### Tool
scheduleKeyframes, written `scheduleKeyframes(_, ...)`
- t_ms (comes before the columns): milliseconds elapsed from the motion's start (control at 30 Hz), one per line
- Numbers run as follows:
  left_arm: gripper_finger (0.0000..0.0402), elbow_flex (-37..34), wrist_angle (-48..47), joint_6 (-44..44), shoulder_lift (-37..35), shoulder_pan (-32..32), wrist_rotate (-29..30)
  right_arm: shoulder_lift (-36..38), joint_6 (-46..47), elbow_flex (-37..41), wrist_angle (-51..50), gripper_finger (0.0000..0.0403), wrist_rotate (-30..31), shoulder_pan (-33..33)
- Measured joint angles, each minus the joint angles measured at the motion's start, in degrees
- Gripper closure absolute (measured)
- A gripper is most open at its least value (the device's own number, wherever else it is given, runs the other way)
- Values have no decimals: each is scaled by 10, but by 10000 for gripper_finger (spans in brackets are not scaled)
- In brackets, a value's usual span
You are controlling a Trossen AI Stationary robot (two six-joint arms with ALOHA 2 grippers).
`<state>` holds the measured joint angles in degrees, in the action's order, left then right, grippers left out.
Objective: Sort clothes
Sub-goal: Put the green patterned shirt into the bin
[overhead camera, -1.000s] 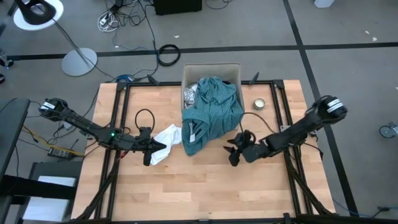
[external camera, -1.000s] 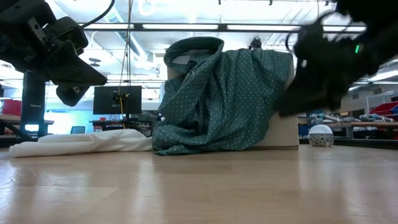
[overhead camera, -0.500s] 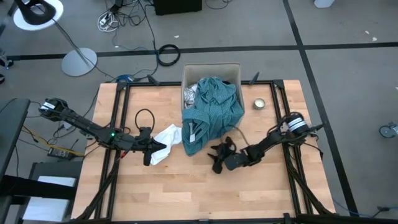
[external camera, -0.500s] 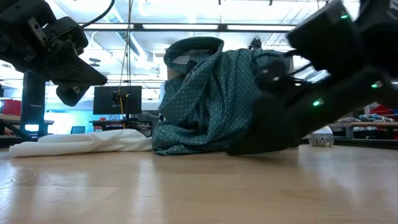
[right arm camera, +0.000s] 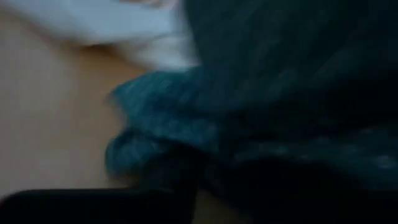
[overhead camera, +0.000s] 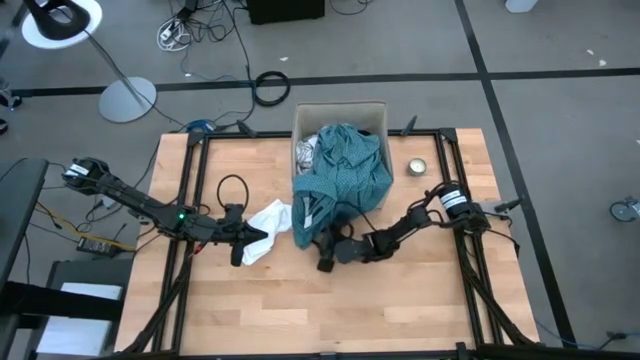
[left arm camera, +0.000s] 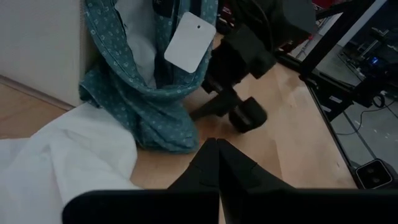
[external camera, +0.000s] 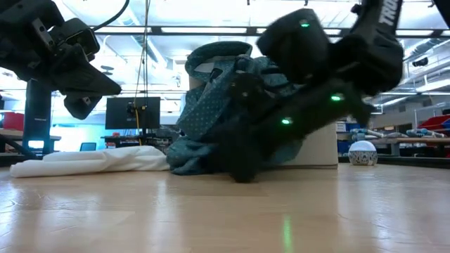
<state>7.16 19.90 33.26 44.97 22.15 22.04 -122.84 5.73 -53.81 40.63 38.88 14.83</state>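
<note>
A teal dotted shirt hangs out of the tan cardboard box, and its lower end lies on the table; a white tag shows on it. A white garment lies flat on the table to its left. My right gripper is open, low on the table at the teal shirt's near hem. My left gripper is shut and empty, above the table by the white garment's near left edge. My right gripper stands at the teal shirt's lower hem, coming level from the table's right. The cloth fills its wrist view close up. I cannot tell whether the fingers touch it.
A small round metal tin stands right of the box. Black and white pieces show inside the box. The table's near half is bare wood.
My right gripper has swept toward the table's left edge, along the near side of the teal shirt, and gone down to the table top at the shirt's lower hem. The right arm has folded in behind it.
</note>
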Motion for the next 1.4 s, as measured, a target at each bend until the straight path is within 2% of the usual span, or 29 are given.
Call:
scheduleKeyframes(67,402,0,0,0,0,0,0,1,-40,-16,-4,279,32,-10)
scheduleKeyframes(167,402,0,0,0,0,0,0,11,-107,-40,-3,367,77,-20)
scheduleKeyframes(233,402,0,0,0,0,0,0,25,-135,-50,-3,389,81,-26)
scheduleKeyframes(333,402,0,0,0,0,0,0,57,-172,-52,-6,393,95,-27)
scheduleKeyframes(500,402,0,0,0,0,0,0,148,-321,-53,-2,398,140,-16)
scheduleKeyframes(733,402,0,4,-1,0,0,0,283,-486,-75,-4,401,138,-48)
scheduleKeyframes(900,402,0,14,-1,0,0,0,331,-544,-143,-22,401,88,-113)
scheduleKeyframes(1167,402,0,13,-15,0,0,0,339,-548,-296,-202,402,22,-231)
scheduleKeyframes(1233,402,0,13,-15,0,0,0,338,-549,-318,-229,402,47,-255)
scheduleKeyframes(1333,402,0,11,-15,0,0,0,338,-549,-334,-237,402,148,-285)
scheduleKeyframes(1400,402,0,11,-15,0,0,0,339,-548,-334,-259,402,183,-300)
